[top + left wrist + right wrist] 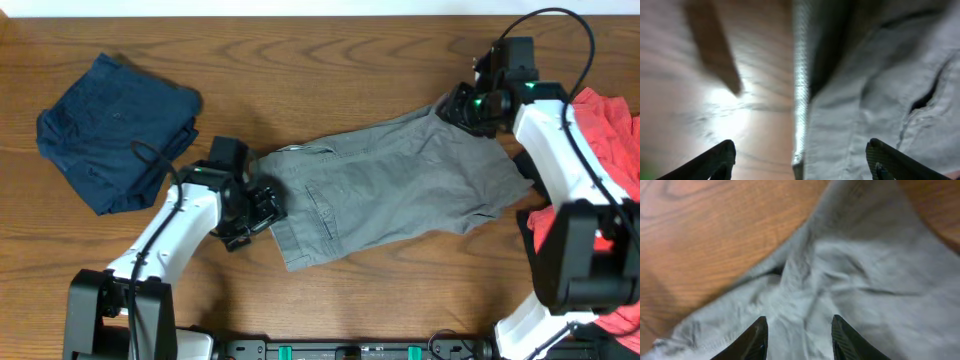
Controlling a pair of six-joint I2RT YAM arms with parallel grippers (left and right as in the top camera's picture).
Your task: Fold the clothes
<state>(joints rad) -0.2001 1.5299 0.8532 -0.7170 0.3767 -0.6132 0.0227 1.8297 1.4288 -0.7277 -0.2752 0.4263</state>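
Note:
The grey shorts (pixel 390 185) lie spread flat across the middle of the table, waistband toward the left. My left gripper (pixel 262 210) is open at the waistband edge; in the left wrist view the fingers (pixel 800 157) straddle the shorts' hem (pixel 800 95), one over wood, one over cloth. My right gripper (pixel 462 108) is open over the far right leg end; in the right wrist view its fingers (pixel 799 332) sit above crumpled grey cloth (pixel 850 280). A folded navy garment (pixel 115 130) lies at the far left. A red garment (pixel 610 140) lies at the right edge.
The wooden table (pixel 330 60) shows bare at the back and along the front. The right arm's base (pixel 570 260) stands over the red garment. A dark rail (pixel 350 350) runs along the front edge.

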